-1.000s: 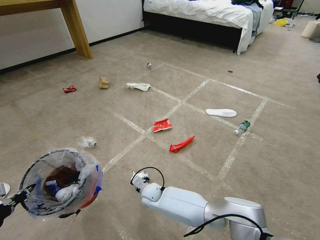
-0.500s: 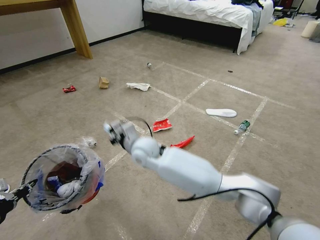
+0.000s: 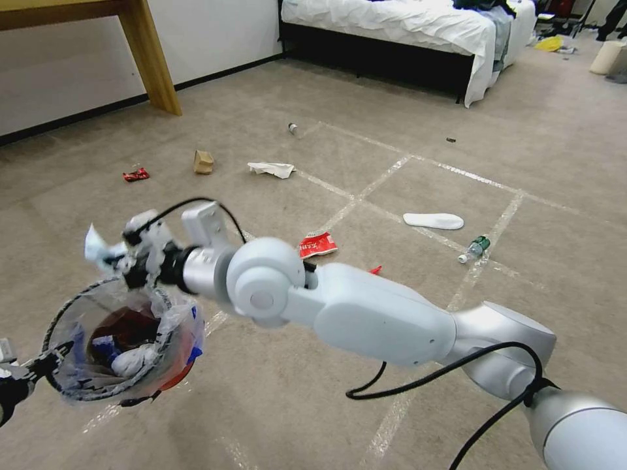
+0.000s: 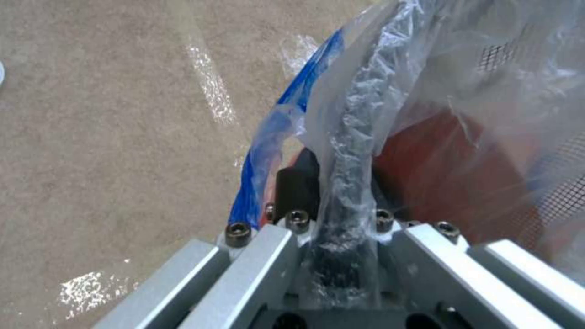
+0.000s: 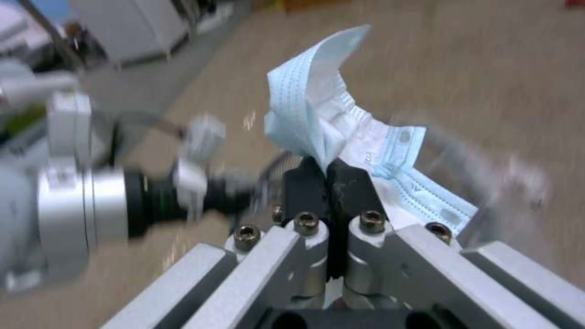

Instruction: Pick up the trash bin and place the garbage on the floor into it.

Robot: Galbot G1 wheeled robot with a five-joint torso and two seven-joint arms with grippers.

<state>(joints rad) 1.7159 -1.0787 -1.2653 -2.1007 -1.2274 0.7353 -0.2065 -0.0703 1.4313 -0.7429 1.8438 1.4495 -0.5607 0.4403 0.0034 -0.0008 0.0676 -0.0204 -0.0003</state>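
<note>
Blue mask (image 5: 341, 137) above trash bin (image 3: 117, 339)

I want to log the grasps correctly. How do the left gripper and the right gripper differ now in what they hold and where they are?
The left gripper is shut on the rim of the round mesh trash bin lined with clear plastic, at the robot's lower left. The right gripper is shut on a crumpled pale blue face mask, held above the bin's far rim. The left one carries a container; the right one carries litter. Both are closed.
</note>
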